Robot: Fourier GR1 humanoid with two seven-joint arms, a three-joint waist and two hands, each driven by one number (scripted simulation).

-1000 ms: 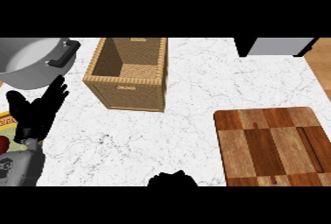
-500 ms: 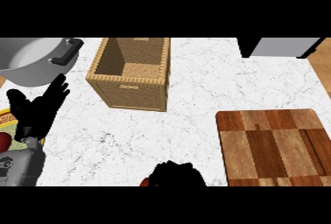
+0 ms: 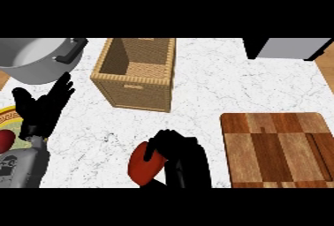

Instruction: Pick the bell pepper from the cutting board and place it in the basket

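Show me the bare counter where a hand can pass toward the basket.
Bare marble lies between the basket and cutting board, and ahead of the right hand holding the bell pepper. Left is crowded: pot, open left hand.

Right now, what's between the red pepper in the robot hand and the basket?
Nothing: the head view shows only bare white marble counter between the bell pepper, held by the right robot hand, and the wicker basket.
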